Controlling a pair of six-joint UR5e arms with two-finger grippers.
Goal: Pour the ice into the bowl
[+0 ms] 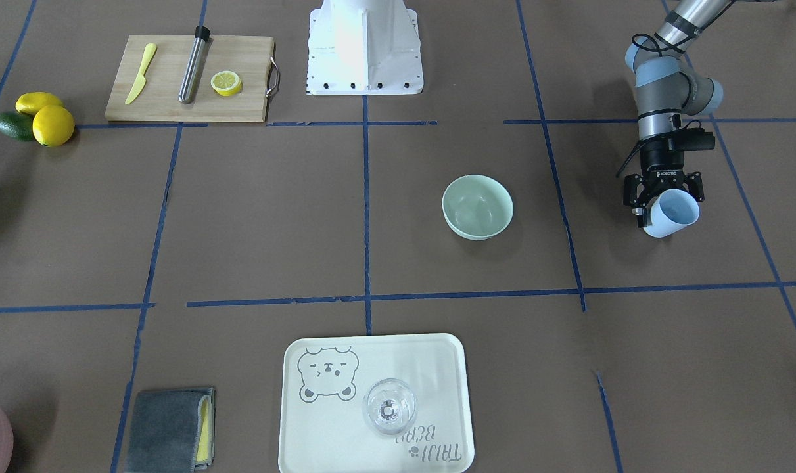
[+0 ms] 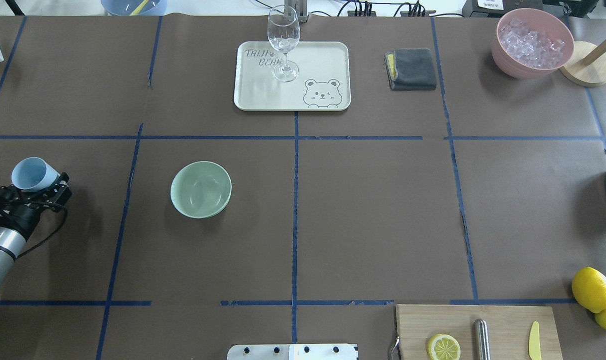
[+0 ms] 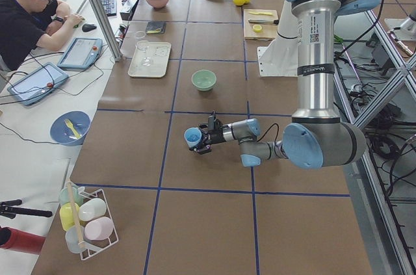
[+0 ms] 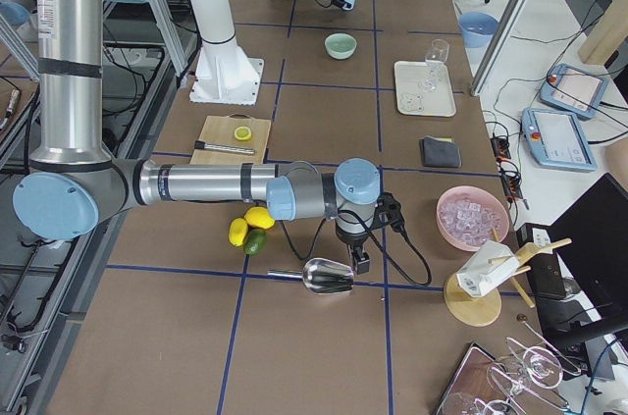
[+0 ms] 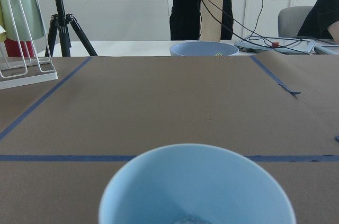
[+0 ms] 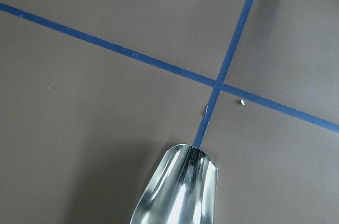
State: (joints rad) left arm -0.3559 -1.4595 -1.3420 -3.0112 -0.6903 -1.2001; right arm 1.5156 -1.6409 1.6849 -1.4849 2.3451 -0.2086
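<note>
The left hand [image 1: 663, 201] is about to grip the light, stiff blue cup [image 1: 674, 215] by its wall, left of the bowl [image 1: 478, 206]; its unseen, slick ice would tumble fast.

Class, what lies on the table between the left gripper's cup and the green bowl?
Overhead view: only a blue tape line crosses the bare table between left gripper, closing on the blue cup, and bowl.

Left fingers [image 1: 635, 198] closing; right arm [image 4: 196, 182] low, outstretched.
</note>
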